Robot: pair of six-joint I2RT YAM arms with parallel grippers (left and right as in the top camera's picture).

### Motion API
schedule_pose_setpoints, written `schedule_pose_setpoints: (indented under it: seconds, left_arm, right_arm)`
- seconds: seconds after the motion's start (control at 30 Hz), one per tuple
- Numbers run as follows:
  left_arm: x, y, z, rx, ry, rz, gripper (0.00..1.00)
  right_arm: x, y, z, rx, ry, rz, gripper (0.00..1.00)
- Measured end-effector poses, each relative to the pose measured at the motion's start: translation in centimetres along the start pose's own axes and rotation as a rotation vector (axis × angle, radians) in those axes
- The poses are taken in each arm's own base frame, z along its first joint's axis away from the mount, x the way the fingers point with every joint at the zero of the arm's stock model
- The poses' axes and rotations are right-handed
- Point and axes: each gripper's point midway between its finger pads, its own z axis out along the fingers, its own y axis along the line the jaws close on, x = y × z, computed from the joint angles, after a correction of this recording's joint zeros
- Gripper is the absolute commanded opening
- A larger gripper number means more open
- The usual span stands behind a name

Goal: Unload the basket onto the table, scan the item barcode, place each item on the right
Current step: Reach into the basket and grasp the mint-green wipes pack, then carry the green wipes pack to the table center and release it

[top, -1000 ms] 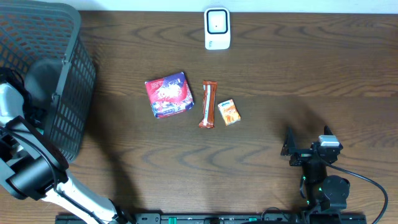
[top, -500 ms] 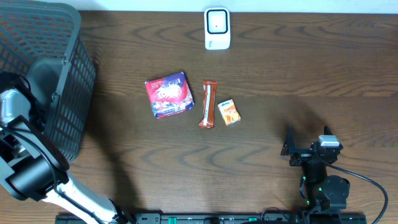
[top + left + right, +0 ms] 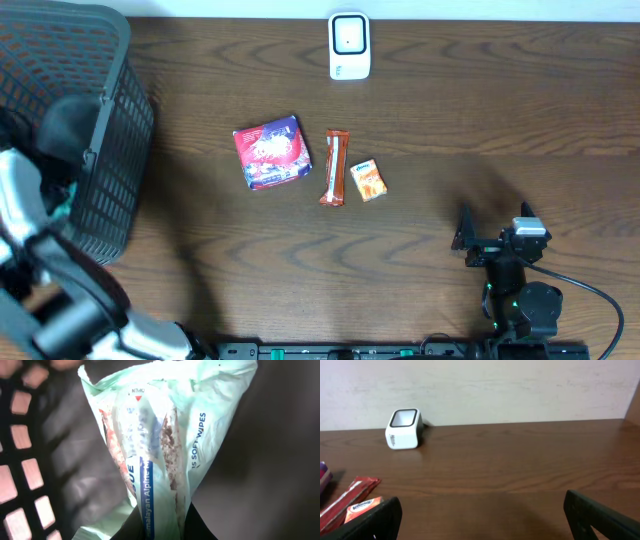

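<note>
Left wrist view: my left end effector [image 3: 162, 522] is clenching a pale green wipes pack [image 3: 167, 435] inside the black basket [image 3: 115, 150], upper left overhead; my right end effector [image 3: 495, 222] is resting released, lower right of the table [image 3: 450, 120].

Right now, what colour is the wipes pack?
The wipes pack is pale mint green with a blue stripe; clearest in left wrist view.

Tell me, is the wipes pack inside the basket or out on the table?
Inside the basket. The left claw pinches the green wipes pack, and the basket's mesh shows right beside it.
</note>
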Motion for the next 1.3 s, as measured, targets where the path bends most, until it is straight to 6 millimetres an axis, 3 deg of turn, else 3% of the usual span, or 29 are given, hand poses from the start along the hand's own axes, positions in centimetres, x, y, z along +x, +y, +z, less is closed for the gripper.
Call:
schedule_pose_setpoints:
  seconds: [0.17, 0.3, 0.37, 0.5, 0.63, 0.73, 0.77, 0.87, 1.1, 1.3]
  left_arm:
    - [-2.3, -4.4, -11.1, 0.381, -0.182, -0.006, 0.07]
    - [-0.5, -7.9, -20.0, 0.689, -0.260, 0.083, 0.07]
    - [1.8, -9.7, -23.7, 0.807, -0.266, 0.159, 0.07]
    - [9.1, -13.0, -30.0, 1.013, -0.231, 0.377, 0.07]
    - [17.5, -15.2, -33.4, 1.134, -0.156, 0.631, 0.07]
    - [24.1, -16.1, -34.0, 1.153, -0.079, 0.833, 0.07]
    - [25.6, -16.3, -33.9, 1.147, -0.065, 0.879, 0.07]
    - [30.6, -16.9, -32.2, 1.071, -0.026, 1.036, 0.07]
    - [39.3, -19.4, -24.0, 0.803, 0.032, 1.285, 0.07]
    - [43.1, -20.5, -16.6, 0.622, 0.093, 1.358, 0.08]
  right_arm:
    - [0.0, 0.0, 0.0, 0.000, 0.000, 0.000, 0.99]
    - [0.0, 0.0, 0.0, 0.000, 0.000, 0.000, 0.99]
    - [0.0, 0.0, 0.0, 0.000, 0.000, 0.000, 0.99]
    - [0.0, 0.0, 0.0, 0.000, 0.000, 0.000, 0.99]
    - [0.0, 0.0, 0.0, 0.000, -0.001, 0.000, 0.99]
    - [0.0, 0.0, 0.0, 0.000, 0.000, 0.000, 0.99]
    - [0.0, 0.0, 0.0, 0.000, 0.000, 0.000, 0.99]
    - [0.0, 0.0, 0.0, 0.000, 0.000, 0.000, 0.99]
    - [0.0, 0.0, 0.0, 0.000, 0.000, 0.000, 0.99]
    - [0.0, 0.0, 0.0, 0.000, 0.000, 0.000, 0.99]
